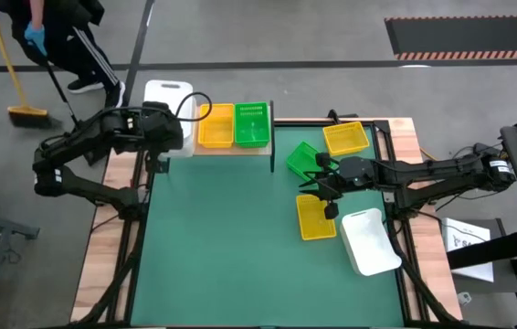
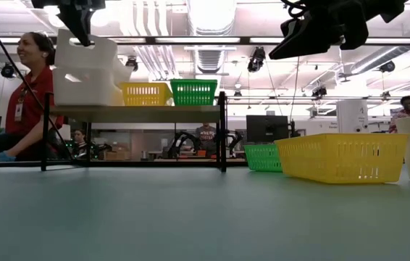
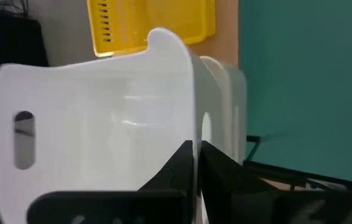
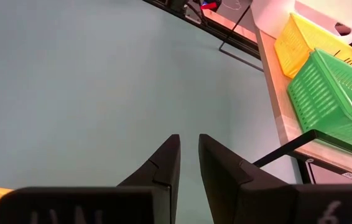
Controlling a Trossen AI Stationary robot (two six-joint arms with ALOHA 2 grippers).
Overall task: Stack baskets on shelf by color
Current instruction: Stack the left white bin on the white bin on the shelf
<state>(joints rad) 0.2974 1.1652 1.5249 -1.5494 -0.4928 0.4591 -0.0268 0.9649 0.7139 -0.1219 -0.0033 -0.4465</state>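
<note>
Smooth green matting covered the counter (image 1: 240, 238), framed by pale wood. At its far edge stood the shelf (image 1: 231, 149), a light wooden plank on thin black posts. On it sat a yellow slotted basket (image 1: 216, 126) and a green slotted basket (image 1: 252, 124), side by side, with a stack of white rounded baskets (image 2: 82, 87) at the left end. The left claw (image 3: 196, 163) was clamped on the glossy wall of the topmost white basket (image 3: 95, 118). The right claw (image 4: 188, 163) hovered empty over the mat, fingers slightly parted, above a loose yellow basket (image 1: 315, 217). Nearby on the mat lay a green basket (image 1: 305, 160), another yellow basket (image 1: 346, 138) and a white basket (image 1: 369, 241).
</note>
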